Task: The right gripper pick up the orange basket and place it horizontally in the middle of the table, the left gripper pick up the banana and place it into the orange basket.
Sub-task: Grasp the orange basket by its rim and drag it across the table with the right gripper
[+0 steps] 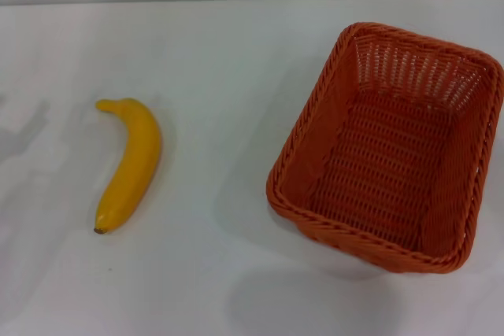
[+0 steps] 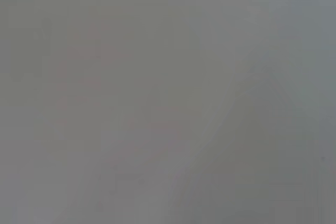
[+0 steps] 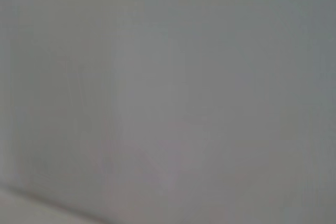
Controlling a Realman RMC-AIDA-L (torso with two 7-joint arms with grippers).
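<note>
Nearest you, the plain white smooth table (image 1: 213, 273) lies bare along its front edge. Farther in, the smooth yellow curved banana (image 1: 131, 163) rests on the robot's left, well apart from the rectangular orange woven basket (image 1: 315, 155) on the right, which sits skewed and off-centre. You will likely need to turn it crosswise and bring it to the middle. Neither the left pincer nor the right pincer appears, so you cannot tell their state.

No part of the robot's body shows in any view (both wrist views give only blank grey).
</note>
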